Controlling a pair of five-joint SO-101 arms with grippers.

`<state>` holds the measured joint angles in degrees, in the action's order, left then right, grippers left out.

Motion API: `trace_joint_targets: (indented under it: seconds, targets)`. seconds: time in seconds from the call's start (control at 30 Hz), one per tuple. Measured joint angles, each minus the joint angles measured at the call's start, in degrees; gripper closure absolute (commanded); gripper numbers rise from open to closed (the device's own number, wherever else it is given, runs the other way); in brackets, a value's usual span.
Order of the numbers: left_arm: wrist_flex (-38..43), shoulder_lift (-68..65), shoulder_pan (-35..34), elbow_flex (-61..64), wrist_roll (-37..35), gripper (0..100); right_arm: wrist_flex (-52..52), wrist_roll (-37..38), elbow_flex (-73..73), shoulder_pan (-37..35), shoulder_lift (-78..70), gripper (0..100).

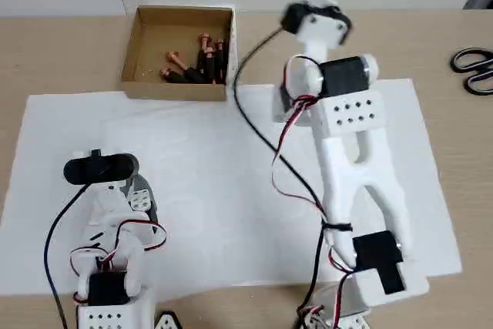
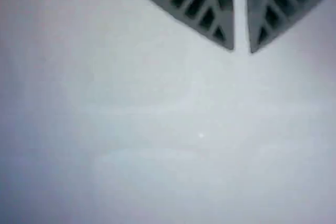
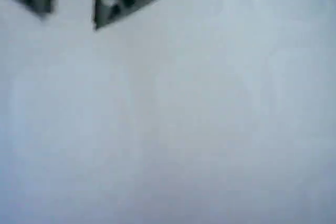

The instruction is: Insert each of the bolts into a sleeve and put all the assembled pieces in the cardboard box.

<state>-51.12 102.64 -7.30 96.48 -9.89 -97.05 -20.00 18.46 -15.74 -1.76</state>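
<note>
Our left end effector (image 2: pixel 242 45) sits nearly closed and empty, the right end effector (image 3: pixel 73 19) slightly parted, empty too, both over the white paper (image 1: pixel 216 190). The assembled pieces (image 1: pixel 199 63) lie in the cardboard box (image 1: pixel 132 52); we judge the task probably finished.
</note>
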Motion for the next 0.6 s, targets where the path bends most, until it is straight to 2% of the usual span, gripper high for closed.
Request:
trace_joint_targets:
  seconds: [0.13,0.4,0.6]
  targets:
    - [0.0,0.0,0.0,0.0,0.0,99,0.09,-3.43,-6.51,1.14,0.09,99.4]
    - [0.0,0.0,0.0,0.0,0.0,99,0.18,-4.13,-14.07,1.23,0.7,99.2]
    - [0.0,0.0,0.0,0.0,0.0,99,0.88,-4.13,-14.33,1.14,11.78,99.1]
